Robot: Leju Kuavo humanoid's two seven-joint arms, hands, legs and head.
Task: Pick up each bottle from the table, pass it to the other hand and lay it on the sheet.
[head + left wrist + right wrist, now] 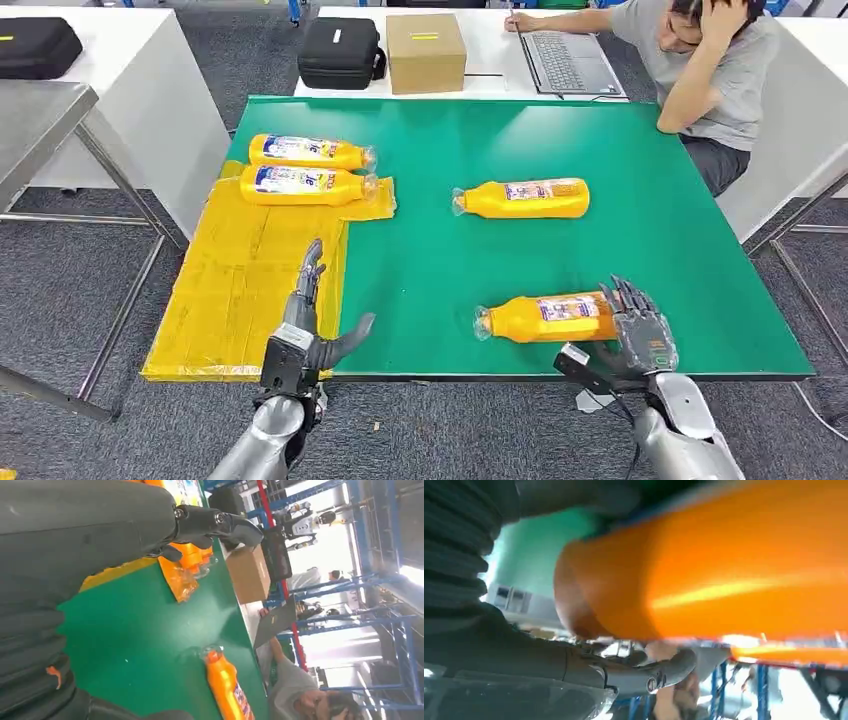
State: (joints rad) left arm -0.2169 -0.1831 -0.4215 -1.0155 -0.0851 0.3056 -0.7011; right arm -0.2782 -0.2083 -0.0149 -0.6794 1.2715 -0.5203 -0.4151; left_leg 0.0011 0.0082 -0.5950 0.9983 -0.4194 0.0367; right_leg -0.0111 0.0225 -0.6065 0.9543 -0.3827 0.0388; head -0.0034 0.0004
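While the nearest bottle [550, 317] lies on the green table [640, 200] near its front edge, my right robot hand [637, 325] cups its base; I cannot tell if it grips. I judge pickup underway. My left robot hand [312, 320] hovers spread over the yellow sheet [230, 290], awaiting the pass.

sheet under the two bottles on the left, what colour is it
Yellow; the sheet shows best in the head view.
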